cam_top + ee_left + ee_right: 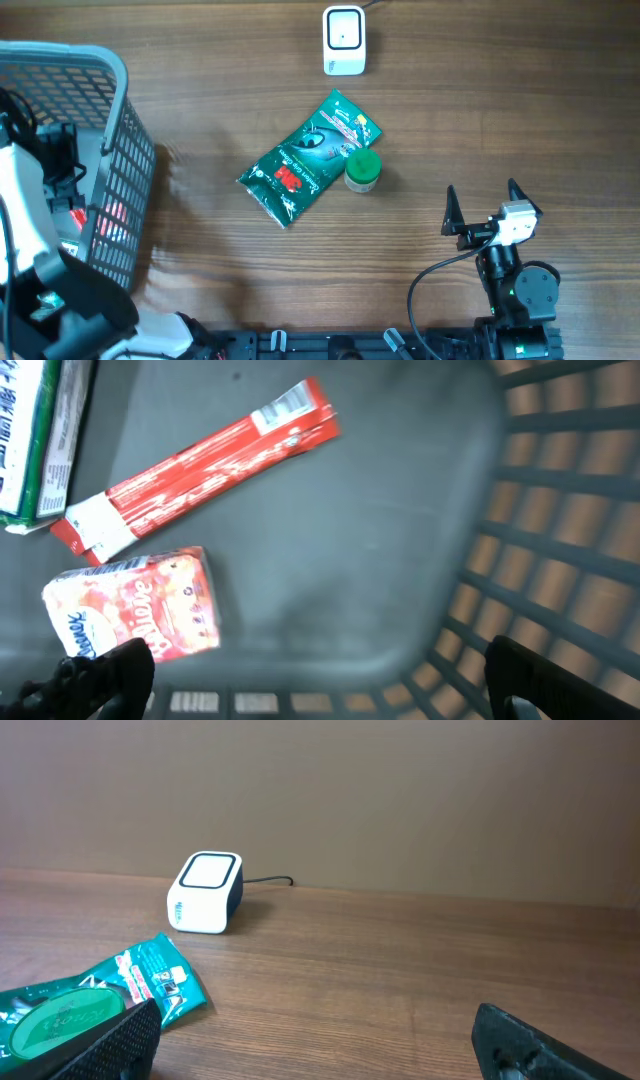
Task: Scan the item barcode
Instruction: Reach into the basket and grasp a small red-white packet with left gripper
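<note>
The white barcode scanner (343, 40) stands at the table's far edge and also shows in the right wrist view as the scanner (205, 892). A green pouch (310, 158) and a green-lidded jar (362, 170) lie mid-table. My left gripper (325, 685) hangs open inside the grey basket (120, 90), holding nothing. Below it lie a long red packet (205, 460), a pink tissue pack (140, 605) by the left finger, and a green-and-white box (35, 430). My right gripper (483, 205) stands open and empty to the right of the jar.
The basket's mesh wall (560, 510) rises close to my left gripper's right finger. A black cable runs from the scanner along the back wall. Bare wood (400, 980) lies between my right gripper and the scanner.
</note>
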`<state>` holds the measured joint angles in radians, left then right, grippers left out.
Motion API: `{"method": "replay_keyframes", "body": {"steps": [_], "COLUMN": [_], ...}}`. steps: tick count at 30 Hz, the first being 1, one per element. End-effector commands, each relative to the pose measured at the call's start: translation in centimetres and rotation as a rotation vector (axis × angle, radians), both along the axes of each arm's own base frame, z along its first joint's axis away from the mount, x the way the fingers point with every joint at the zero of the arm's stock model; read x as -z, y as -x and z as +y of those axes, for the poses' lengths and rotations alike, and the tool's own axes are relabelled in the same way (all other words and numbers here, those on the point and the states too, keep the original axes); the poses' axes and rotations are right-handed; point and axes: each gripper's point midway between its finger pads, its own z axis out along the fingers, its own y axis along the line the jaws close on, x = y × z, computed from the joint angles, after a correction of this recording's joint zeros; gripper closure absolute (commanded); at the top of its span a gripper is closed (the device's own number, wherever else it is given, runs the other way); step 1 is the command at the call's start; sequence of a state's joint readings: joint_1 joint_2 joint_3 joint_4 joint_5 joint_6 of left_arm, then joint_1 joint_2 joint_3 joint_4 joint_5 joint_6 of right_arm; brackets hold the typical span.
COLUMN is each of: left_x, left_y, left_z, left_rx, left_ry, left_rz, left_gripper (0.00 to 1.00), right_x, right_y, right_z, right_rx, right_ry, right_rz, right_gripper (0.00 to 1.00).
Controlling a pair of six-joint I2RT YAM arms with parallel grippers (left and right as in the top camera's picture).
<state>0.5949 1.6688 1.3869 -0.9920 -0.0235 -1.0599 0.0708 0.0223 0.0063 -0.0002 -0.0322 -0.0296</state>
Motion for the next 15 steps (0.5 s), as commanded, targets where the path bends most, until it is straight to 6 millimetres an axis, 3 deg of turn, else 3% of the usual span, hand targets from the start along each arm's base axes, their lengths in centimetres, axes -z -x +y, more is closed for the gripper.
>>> {"method": "replay_keyframes", "body": {"steps": [1, 3, 6, 15], "left_x": [3.5, 5.4, 6.7, 7.0], "left_y": [-0.5, -0.1, 0.4, 2.0], "left_z": [-0.9, -1.5, -1.8, -2.8], "left_rx": [0.021, 0.006, 0.007, 0.006], "left_ry": [0.069, 0.114, 0.142, 0.185], "left_rz": [0.082, 0.141, 0.187, 0.256], "left_gripper": [0.05, 0.1, 0.15, 0.22], "right_x": [0.0, 0.0, 0.0, 0.0], "right_y": [0.0, 0.0, 0.0, 0.0], "right_z": [-0.1, -0.1, -0.1, -0.1], "right_rx": [0.009, 0.009, 0.009, 0.009], "right_ry": [-0.01, -0.01, -0.011, -0.01], "right_rz": [-0.001, -0.001, -0.001, -0.001], "right_gripper": [0.0, 0.0, 0.0, 0.0]}}
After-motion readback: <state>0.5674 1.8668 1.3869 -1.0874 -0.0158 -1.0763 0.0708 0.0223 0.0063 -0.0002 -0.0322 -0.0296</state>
